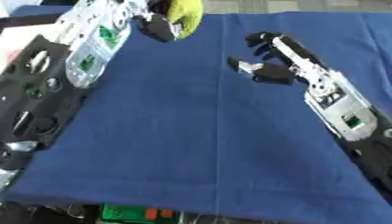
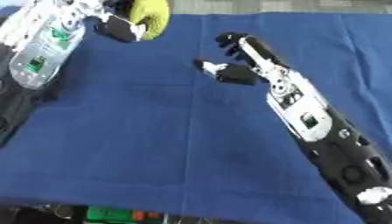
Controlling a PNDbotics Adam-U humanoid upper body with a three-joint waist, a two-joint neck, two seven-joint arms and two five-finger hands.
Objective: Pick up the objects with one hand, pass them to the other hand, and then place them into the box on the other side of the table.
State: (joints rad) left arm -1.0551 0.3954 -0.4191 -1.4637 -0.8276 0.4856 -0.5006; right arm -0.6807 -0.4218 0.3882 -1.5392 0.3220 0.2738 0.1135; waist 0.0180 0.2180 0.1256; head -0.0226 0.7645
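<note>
near the table's far left corner, left eye view: the left hand (image 1: pixel 157 24) curls round a yellow object (image 1: pixel 186 13) above the blue cloth (image 1: pixel 191 131). right eye view: the right hand (image 2: pixel 237 57), fingers spread and holding nothing, hovers mid-table.

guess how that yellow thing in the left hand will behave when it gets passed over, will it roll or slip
The yellow thing looks rounded, so it would probably roll if set on the blue cloth. The left hand curls round it, so it seems small enough to pass. The right hand waits open. Slipperiness cannot be judged.
</note>
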